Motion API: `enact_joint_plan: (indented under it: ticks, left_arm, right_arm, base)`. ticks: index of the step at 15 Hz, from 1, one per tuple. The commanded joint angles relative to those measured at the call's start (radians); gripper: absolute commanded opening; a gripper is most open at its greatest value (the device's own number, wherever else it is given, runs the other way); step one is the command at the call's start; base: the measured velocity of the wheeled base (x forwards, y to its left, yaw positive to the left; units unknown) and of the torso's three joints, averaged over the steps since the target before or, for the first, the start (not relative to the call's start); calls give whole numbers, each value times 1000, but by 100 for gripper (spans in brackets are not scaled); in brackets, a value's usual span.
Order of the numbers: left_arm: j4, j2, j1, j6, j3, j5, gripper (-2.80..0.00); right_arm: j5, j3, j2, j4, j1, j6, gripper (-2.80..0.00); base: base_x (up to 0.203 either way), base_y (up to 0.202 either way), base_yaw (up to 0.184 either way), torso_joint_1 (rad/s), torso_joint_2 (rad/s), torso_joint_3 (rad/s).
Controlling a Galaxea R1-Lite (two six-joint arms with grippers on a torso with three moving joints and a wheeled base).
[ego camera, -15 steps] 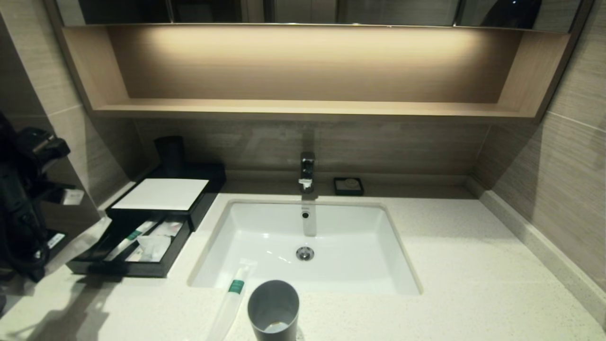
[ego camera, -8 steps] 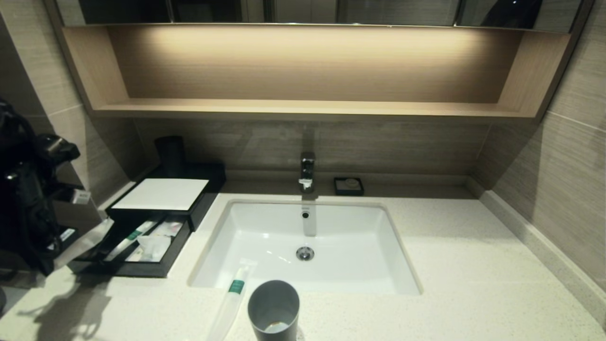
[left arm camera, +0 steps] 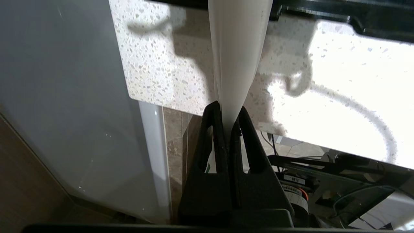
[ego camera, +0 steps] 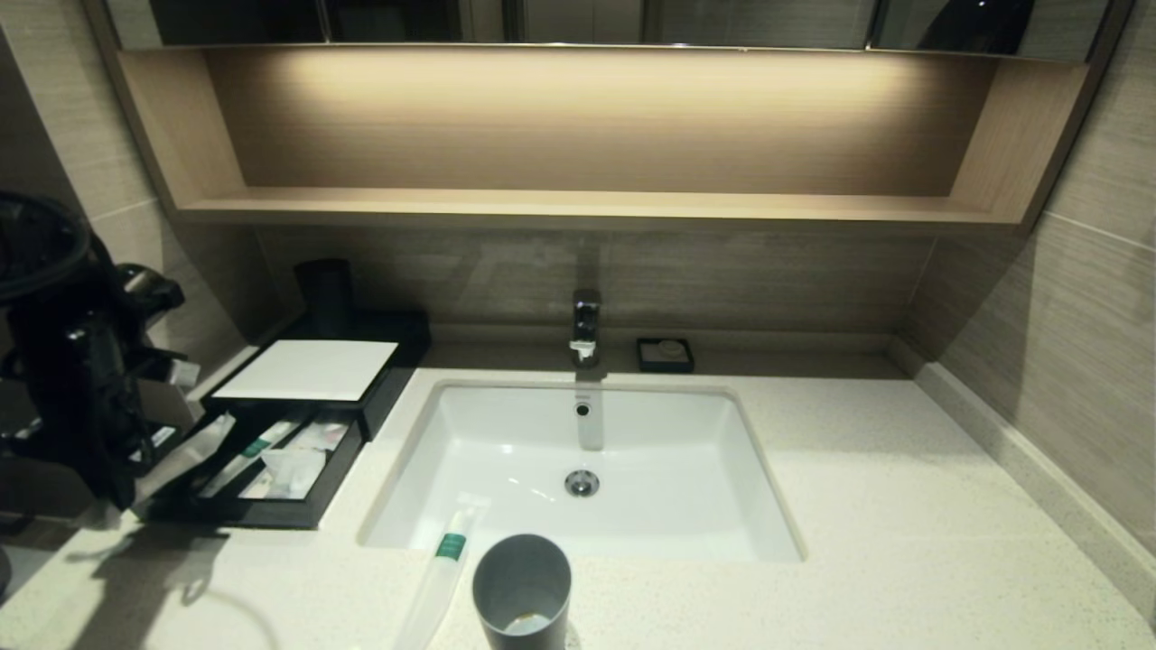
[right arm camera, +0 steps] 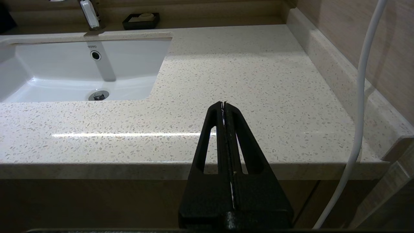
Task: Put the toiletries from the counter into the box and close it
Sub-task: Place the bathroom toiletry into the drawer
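The left gripper (left arm camera: 229, 111) has its jaws pinched tight on one end of a slim white packet (left arm camera: 237, 48), which sticks out ahead of them over the speckled surface (left arm camera: 161, 64). Over the last second the arm has carried it in from the far left, so the packet's free end now hangs over the left part of the box's (ego camera: 307, 370) open drawer (ego camera: 257, 515), where other sachets already lie. The green-banded packet (ego camera: 444, 569) still lies well away from the jaws, by the grey cup (ego camera: 522, 591); the right gripper (right arm camera: 224, 104) is parked, jaws together, empty.
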Motion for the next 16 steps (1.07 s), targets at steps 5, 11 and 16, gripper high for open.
enact_joint_plan:
  ticks: [5, 11, 16]
  left_arm:
    - [7, 119, -7, 0, -126, 1, -280]
    - [-8, 165, -18, -2, -203, 0, -280]
    - [-52, 191, -31, -4, -203, 4, -280]
  right_arm:
    - [-1, 0, 2, -1, 0, 0, -280]
    - [0, -1, 2, -1, 0, 1, -280]
    - [0, 0, 2, -1, 0, 0, -280]
  base:
    - [0, 0, 0, 0, 0, 0]
    - [0, 0, 0, 0, 0, 0]
    - [0, 0, 0, 0, 0, 0]
